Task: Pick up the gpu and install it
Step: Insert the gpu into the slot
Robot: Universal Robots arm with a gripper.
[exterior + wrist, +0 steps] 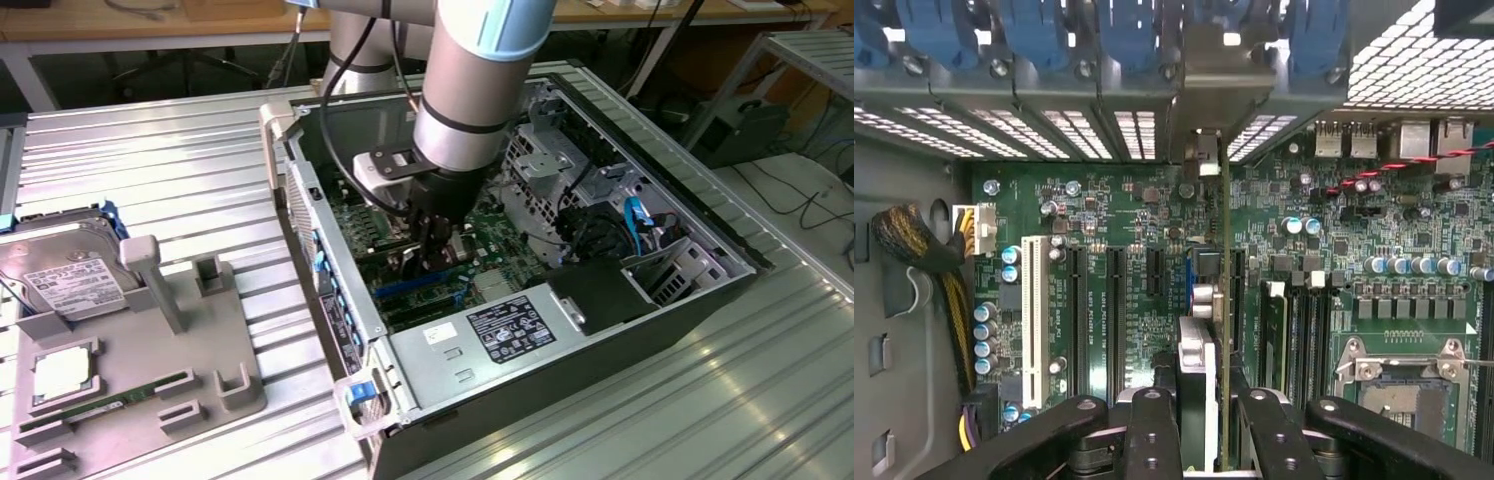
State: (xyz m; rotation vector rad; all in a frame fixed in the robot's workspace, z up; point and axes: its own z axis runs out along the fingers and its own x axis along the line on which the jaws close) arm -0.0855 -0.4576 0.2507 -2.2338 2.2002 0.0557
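Inside the open computer case (694,215), my gripper (434,255) reaches down over the green motherboard (501,245). The wrist view looks along the gpu (1225,300), which stands edge-on: a thin green board edge running up to its silver end bracket (1219,90) at the case's rear slot openings. My gripper (1204,435) is shut on the card, with black fingers (1154,430) on either side of it. The card's lower edge sits in line with a black expansion slot (1238,290) on the motherboard (1144,210); whether it is fully seated I cannot tell.
A white slot (1036,310), black slots and the CPU socket (1404,380) lie beside the card. Blue clips (1044,30) line the rear. The power supply (514,330) and drive cage (554,160) crowd the case. Outside stands a grey holder (174,360) with a hard drive (67,280) and memory stick (80,410).
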